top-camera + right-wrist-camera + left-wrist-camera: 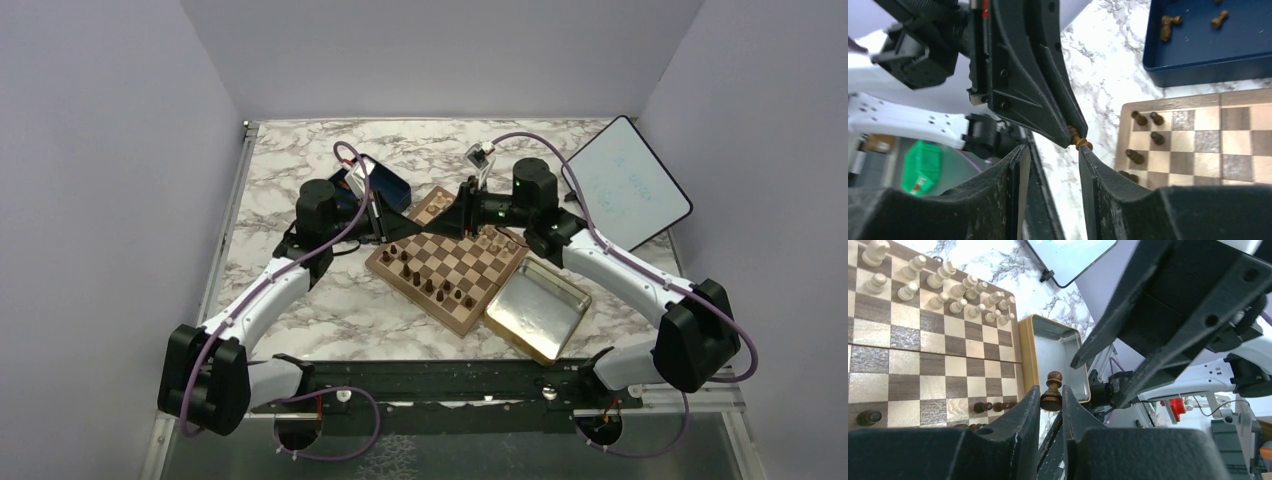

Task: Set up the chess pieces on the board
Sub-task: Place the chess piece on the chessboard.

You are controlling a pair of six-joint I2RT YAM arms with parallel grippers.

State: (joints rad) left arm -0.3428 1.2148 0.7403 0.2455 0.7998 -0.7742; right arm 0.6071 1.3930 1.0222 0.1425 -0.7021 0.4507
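Observation:
The board (478, 283) lies mid-table, with dark brown chess pieces (428, 285) along its near-left edge and pale ones (943, 290) on the far side. My left gripper (1050, 394) is shut on a dark brown pawn (1053, 383) and holds it by the base in the air, over the middle of the board's back-left side. My right gripper (1050, 150) is open and empty, facing the left one tip to tip (442, 222). In the right wrist view the held pawn (1080, 141) sits just at the tip of my right finger, not clamped by it.
A dark blue box (388, 183) with loose brown pieces (1168, 25) stands behind the board's left corner. A gold-rimmed metal tray (537, 308) lies against the board's right edge. A white tablet (630, 180) lies at the back right.

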